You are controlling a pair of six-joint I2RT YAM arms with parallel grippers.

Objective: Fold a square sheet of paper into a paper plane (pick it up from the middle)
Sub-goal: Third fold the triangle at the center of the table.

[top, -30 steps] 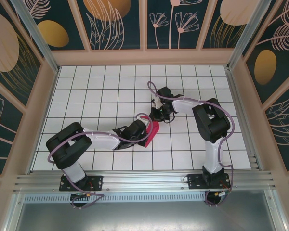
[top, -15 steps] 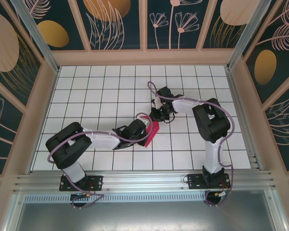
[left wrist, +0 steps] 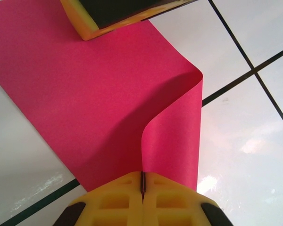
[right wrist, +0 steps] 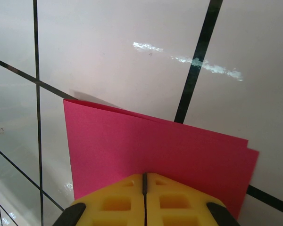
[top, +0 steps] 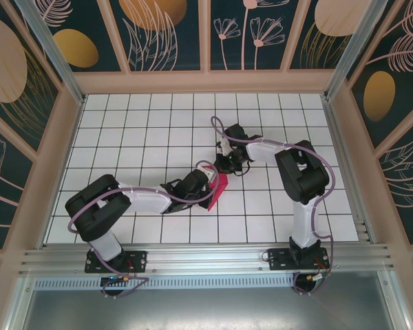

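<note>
Pink sheet folded double, one flap curling up

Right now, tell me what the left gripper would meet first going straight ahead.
The left gripper, shut on the thin magenta-pink paper sheet, would likely reach the right gripper's yellow finger pressing on the sheet; depth is unclear.

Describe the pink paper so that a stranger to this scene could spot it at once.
On the white tiled table, look near the middle, where the left tool and right tool meet. The left pinches and the right presses on the square sheet of paper, curled over: the only magenta-pink thing there.
</note>
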